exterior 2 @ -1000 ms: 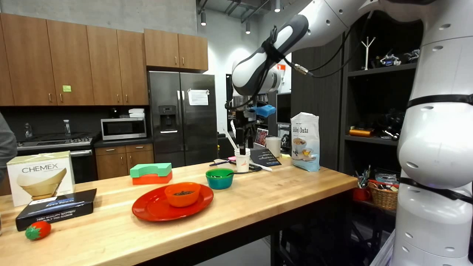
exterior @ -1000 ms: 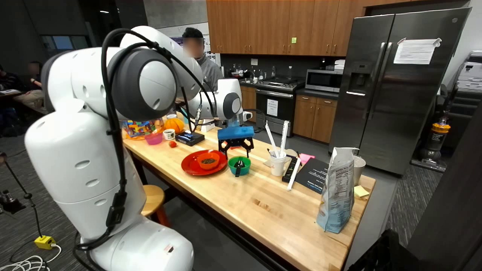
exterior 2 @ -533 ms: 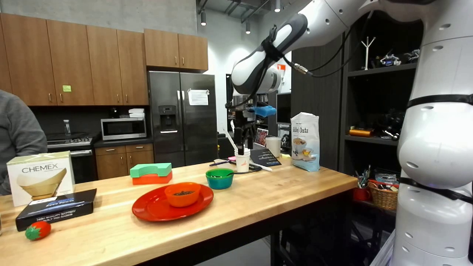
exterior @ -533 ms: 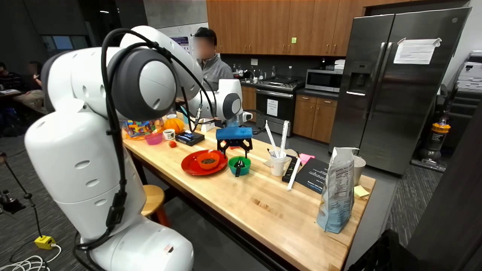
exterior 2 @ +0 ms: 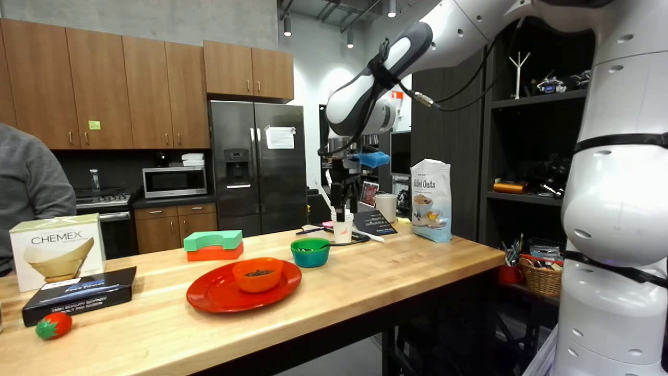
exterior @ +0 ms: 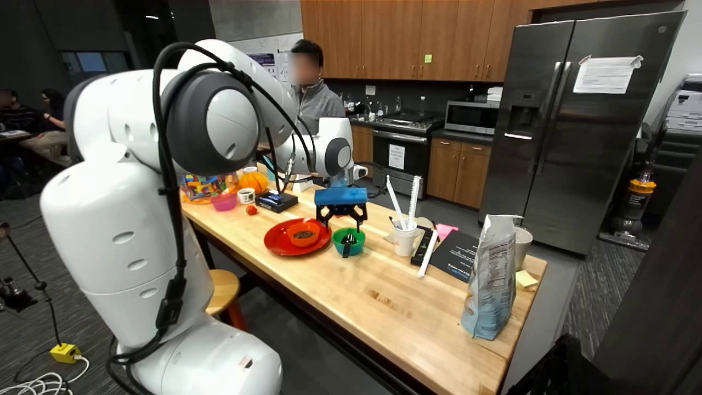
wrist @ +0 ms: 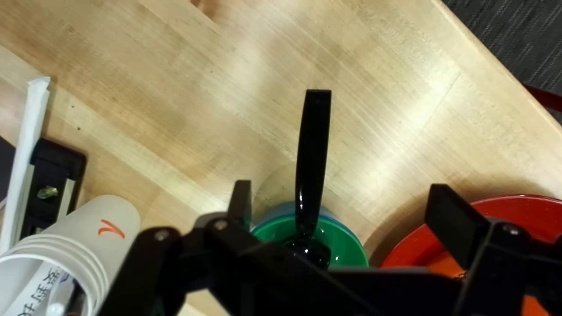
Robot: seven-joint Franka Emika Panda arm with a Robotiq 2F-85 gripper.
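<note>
Eased slightly lower over the last second, with jaws spread wide and empty above the black utensil (wrist: 310, 175) resting in the green bowl (wrist: 347, 248) on the desk (wrist: 210, 109), so apparently a touch nearer it, yet without any grip.

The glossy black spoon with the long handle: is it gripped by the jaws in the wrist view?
No, the jaws stand open, with visible space on both sides of the spoon.
</note>
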